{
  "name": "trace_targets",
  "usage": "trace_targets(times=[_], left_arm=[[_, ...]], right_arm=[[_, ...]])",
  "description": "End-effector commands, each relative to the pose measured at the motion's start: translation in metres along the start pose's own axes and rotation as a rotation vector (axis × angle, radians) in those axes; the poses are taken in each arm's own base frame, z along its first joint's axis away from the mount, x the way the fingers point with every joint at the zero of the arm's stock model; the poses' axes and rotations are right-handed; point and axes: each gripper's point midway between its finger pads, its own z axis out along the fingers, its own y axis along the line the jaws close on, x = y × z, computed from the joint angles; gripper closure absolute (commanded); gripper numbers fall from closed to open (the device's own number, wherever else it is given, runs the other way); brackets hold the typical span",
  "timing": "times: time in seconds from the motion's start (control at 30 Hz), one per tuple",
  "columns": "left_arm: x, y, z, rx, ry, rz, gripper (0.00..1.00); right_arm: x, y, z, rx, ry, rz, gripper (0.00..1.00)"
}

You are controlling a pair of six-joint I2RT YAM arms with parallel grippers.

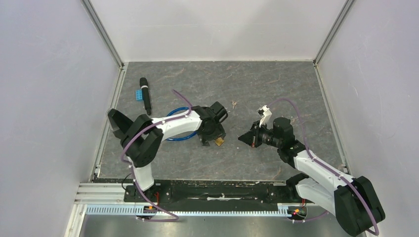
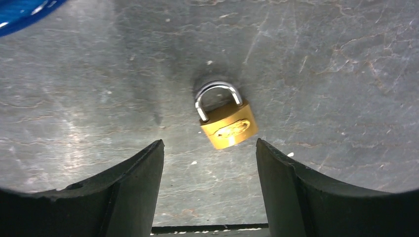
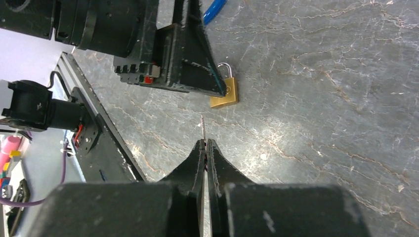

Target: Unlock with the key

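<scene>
Grey slate tabletop (image 1: 276, 89). Padlock (image 2: 228, 126) looks stiff, slick brass; clamp your empty, wide-spread left gripper (image 2: 210, 143) across its body. Right gripper (image 3: 205, 144) pinches key (image 3: 202, 127).

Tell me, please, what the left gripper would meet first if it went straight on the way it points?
Probably the brass padlock lying on the table, centred ahead of the open left gripper; depth is unclear.

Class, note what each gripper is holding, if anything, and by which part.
The right gripper pinches the key by its rear end, the thin blade poking out. The left gripper holds nothing; its open jaws hang over the padlock.
</scene>
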Motion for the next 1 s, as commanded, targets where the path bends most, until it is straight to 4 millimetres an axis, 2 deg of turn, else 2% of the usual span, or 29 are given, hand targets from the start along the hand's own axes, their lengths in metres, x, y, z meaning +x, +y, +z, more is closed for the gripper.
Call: trace_targets(times=[0.0, 0.23, 0.53, 0.63, 0.77, 0.97], left_arm=[[-0.005, -0.005, 0.002, -0.107, -0.024, -0.07, 0.26], [-0.001, 0.003, 0.018, -0.223, -0.006, -0.083, 0.3], [0.003, -0.001, 0.029, -0.286, 0.012, -0.11, 0.34], [0.004, 0.003, 0.032, -0.299, 0.012, -0.122, 0.39], [0.006, 0.006, 0.033, -0.31, 0.017, -0.125, 0.48], [0.006, 0.001, 0.033, -0.277, 0.022, -0.137, 0.62]], right_arm=[[-0.001, -0.005, 0.002, 0.005, -0.005, -0.065, 1.0], [-0.002, 0.0, 0.002, -0.01, -0.022, -0.098, 1.0], [-0.006, 0.017, 0.013, -0.026, 0.0, -0.189, 1.0], [-0.003, 0.022, 0.016, -0.038, 0.005, -0.198, 1.0], [0.003, 0.02, 0.015, -0.033, 0.007, -0.189, 1.0], [0.013, 0.022, 0.014, -0.053, 0.028, -0.173, 1.0]])
